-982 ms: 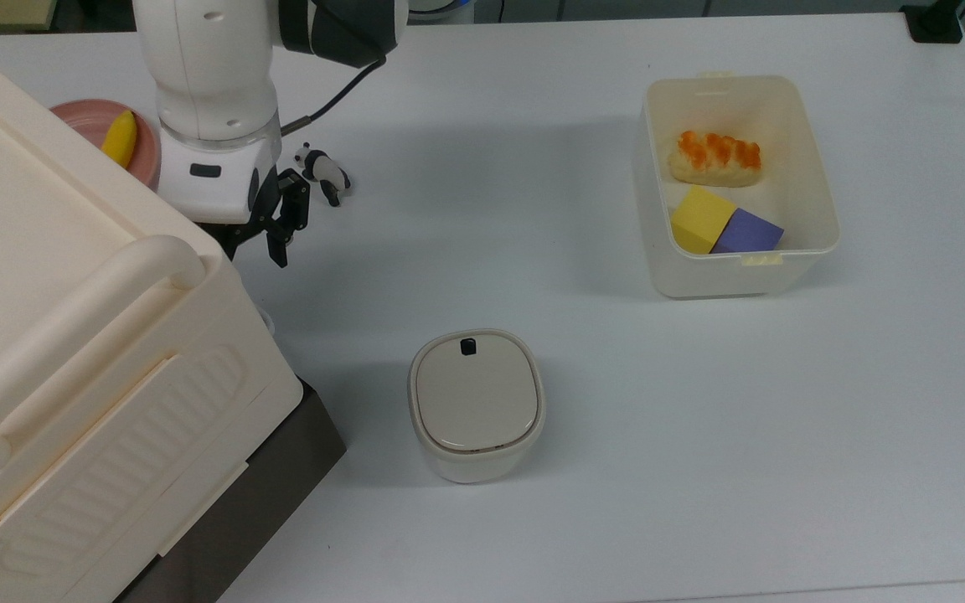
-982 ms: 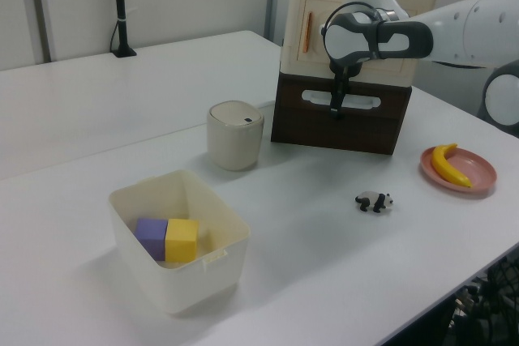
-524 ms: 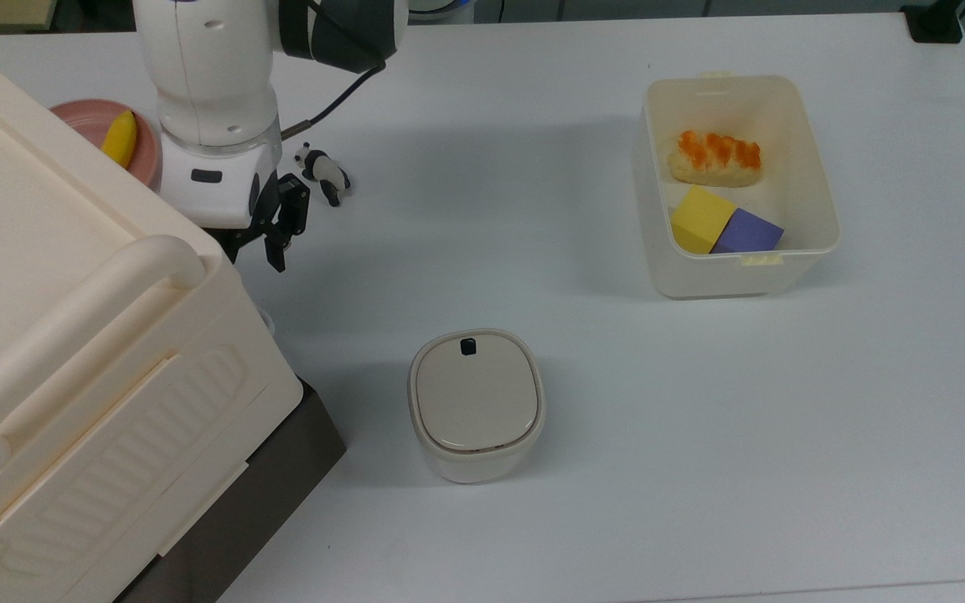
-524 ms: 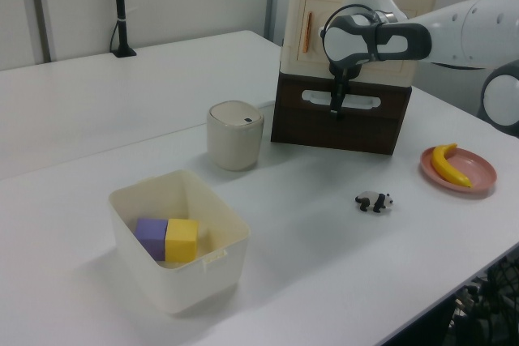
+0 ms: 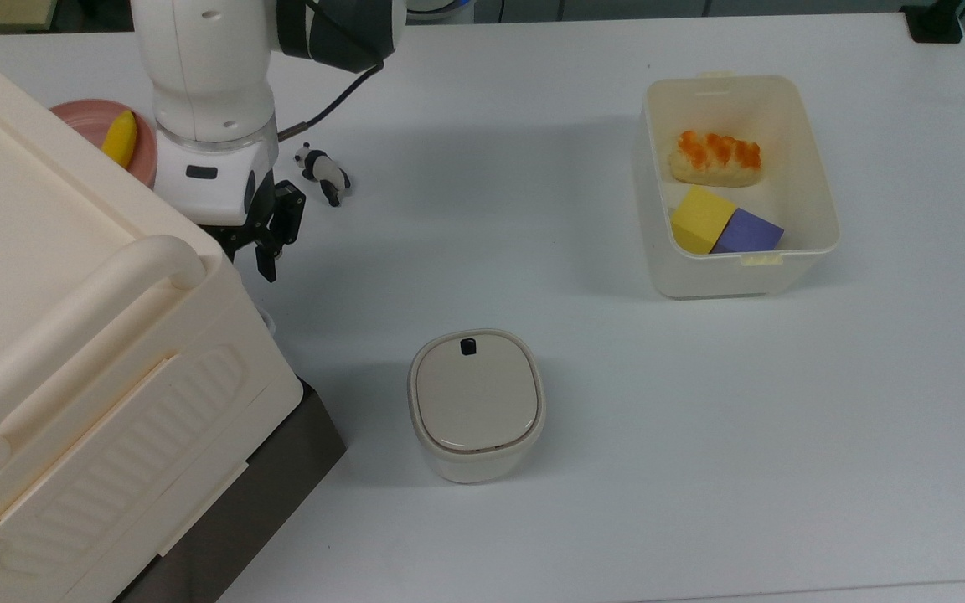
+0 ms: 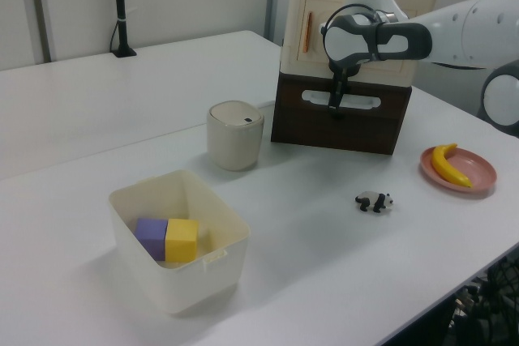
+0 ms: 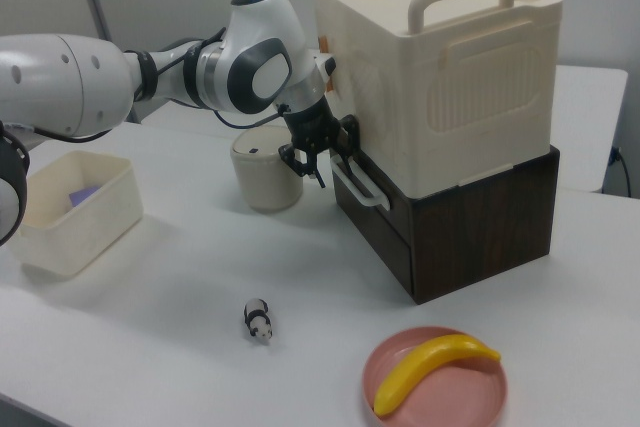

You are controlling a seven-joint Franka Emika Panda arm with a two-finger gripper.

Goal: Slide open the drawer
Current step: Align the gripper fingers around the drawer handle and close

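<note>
**End effector poised at the drawer handle**

A white counter point(image 5: 583, 469) is seen, backed by pale wall panels. The dark-brown drawer point(image 7: 375, 209) is set beneath a cream cabinet point(image 7: 450, 67), at 9 o'clock in the top view. The end effector point(image 7: 322, 160) is held at the white handle point(image 7: 358, 187), fingers point(image 5: 267, 261) apart. A lidded canister point(image 5: 476, 404) sits near centre, an open bin point(image 5: 817, 193) at 2 o'clock.

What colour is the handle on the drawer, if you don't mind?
White, clearest in the right view: handle on the dark-brown drawer.
</note>
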